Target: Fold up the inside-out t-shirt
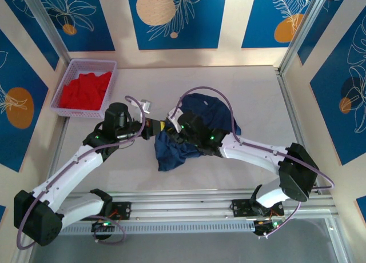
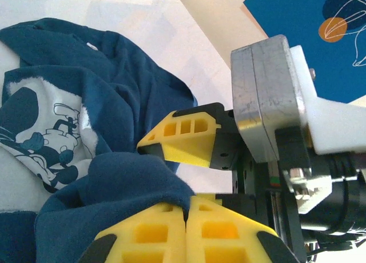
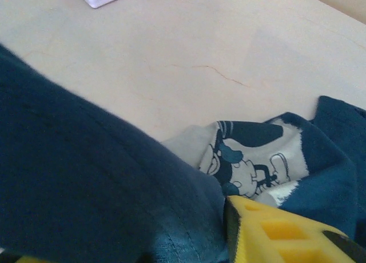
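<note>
The inside-out t-shirt (image 1: 197, 123) is a navy heap in the middle of the table, with a pale cartoon print (image 2: 51, 137) showing among its folds. My left gripper (image 1: 155, 127) meets the heap's left edge. Its yellow fingers (image 2: 143, 234) are pressed together, and a navy fold is pinched in the seam between them. My right gripper (image 1: 173, 124) faces it from the right, right above the cloth. In the right wrist view one yellow finger (image 3: 286, 237) touches a thick navy fold (image 3: 103, 183) that fills the space beside it. The other finger is hidden under the cloth.
A lilac perforated basket (image 1: 67, 74) with a bright red garment (image 1: 86, 90) stands at the back left. A metal frame rail (image 1: 291, 114) runs along the table's right side. Bare pale tabletop (image 1: 240, 177) surrounds the heap.
</note>
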Motion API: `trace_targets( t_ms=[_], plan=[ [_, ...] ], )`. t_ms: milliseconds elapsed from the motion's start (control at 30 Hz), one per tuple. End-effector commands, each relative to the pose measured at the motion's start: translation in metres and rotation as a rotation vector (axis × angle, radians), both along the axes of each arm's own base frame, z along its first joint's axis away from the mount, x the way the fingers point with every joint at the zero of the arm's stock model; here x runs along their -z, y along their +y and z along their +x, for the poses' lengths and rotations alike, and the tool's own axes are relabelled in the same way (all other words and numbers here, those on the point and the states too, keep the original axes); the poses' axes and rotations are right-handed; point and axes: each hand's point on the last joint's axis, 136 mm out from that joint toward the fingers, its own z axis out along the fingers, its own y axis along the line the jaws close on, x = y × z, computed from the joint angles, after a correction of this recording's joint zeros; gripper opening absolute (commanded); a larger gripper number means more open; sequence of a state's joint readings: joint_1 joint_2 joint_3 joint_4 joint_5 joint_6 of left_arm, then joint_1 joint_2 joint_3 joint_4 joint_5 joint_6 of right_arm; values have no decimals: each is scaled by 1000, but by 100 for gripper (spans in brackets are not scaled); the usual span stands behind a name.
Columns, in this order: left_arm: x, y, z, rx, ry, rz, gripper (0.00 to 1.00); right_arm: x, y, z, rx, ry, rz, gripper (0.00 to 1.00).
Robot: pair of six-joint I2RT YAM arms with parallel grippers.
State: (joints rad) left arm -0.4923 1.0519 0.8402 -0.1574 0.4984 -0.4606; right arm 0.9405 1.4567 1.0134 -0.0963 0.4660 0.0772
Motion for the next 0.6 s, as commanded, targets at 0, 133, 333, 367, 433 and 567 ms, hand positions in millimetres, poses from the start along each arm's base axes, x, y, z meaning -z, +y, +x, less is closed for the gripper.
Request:
trace_targets(
  t_ms=[0, 133, 333, 367, 433, 567],
  plan=[
    [-17, 4, 0, -10, -54, -2, 0, -5, -17, 6, 59, -33, -23, 41],
    [-14, 4, 1, -11, -47, 5, 0, -11, -19, 3, 43, -37, 0, 36],
    [-12, 4, 1, -15, -42, 9, 0, -19, -15, 2, -3, -30, 38, 20],
    [-12, 4, 2, -17, -41, 12, 0, -20, -15, 1, -12, -28, 44, 16],
    [-10, 5, 2, -23, -38, 19, 0, -22, -16, 0, -22, -17, 56, 4],
    [-5, 11, 7, -62, -34, 49, 0, -29, -19, -6, -68, 35, 108, 0]
  ],
)
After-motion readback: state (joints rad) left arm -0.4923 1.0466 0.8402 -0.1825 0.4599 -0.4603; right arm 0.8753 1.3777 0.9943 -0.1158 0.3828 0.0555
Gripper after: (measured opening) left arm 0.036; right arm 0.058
